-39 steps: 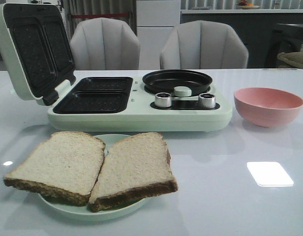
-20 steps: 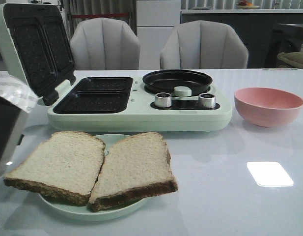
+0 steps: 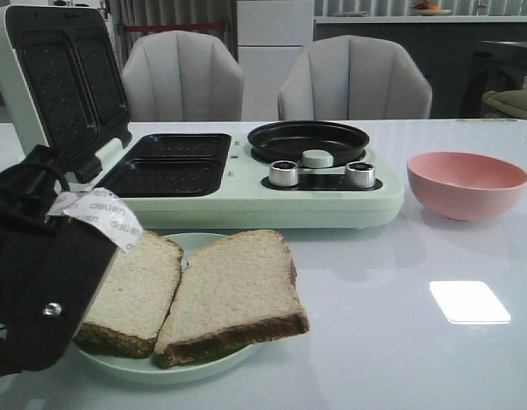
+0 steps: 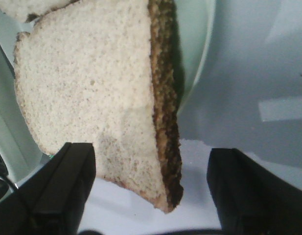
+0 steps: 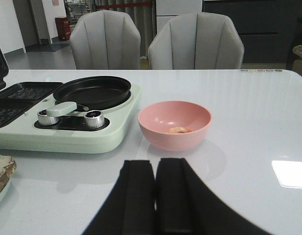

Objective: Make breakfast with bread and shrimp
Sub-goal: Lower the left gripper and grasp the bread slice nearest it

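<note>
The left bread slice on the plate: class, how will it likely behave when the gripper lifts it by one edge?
The left slice looks soft and porous, so it will probably sag rather than stay flat. Its crumb seems airy, so likely light, but a hard pinch by the open left gripper may dent or tear it. It overhangs the plate, which should ease getting a finger under.

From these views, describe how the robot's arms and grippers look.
The left arm is black, with a silver screw, black cables looping at its top and a white label bearing printed text. The left gripper has broad, blocky black fingers. The right gripper has flat black fingers too.
</note>
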### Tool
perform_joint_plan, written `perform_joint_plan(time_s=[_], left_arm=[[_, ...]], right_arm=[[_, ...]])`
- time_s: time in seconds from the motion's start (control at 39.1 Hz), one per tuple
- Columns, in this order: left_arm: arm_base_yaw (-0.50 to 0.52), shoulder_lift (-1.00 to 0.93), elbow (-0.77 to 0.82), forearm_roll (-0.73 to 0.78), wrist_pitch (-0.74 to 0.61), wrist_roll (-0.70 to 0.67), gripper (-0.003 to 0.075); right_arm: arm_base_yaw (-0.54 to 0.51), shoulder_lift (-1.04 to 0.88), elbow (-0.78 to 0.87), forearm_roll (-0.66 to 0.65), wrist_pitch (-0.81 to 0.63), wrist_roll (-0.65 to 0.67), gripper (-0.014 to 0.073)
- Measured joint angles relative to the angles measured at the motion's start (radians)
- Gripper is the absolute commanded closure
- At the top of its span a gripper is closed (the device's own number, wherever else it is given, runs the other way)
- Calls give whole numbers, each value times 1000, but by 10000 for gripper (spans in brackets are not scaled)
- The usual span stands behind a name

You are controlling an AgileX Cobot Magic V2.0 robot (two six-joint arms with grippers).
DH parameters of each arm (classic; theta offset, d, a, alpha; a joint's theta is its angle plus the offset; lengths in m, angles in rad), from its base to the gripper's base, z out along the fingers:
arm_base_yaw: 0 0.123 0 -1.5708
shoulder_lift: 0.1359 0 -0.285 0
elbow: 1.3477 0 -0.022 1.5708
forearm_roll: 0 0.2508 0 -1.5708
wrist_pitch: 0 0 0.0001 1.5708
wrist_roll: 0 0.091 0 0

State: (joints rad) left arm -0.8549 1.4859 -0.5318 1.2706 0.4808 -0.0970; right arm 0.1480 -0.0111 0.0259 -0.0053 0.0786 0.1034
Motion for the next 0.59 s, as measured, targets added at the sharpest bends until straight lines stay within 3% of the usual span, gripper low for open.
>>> perform_joint_plan(time_s=[0.33, 0.59], left_arm=[[64, 54, -28, 55, -10, 0, 199], [69, 56, -32, 78, -76, 0, 379]], right_arm=[[0, 0, 0, 0, 0, 0, 442], [0, 0, 0, 0, 0, 0, 442]])
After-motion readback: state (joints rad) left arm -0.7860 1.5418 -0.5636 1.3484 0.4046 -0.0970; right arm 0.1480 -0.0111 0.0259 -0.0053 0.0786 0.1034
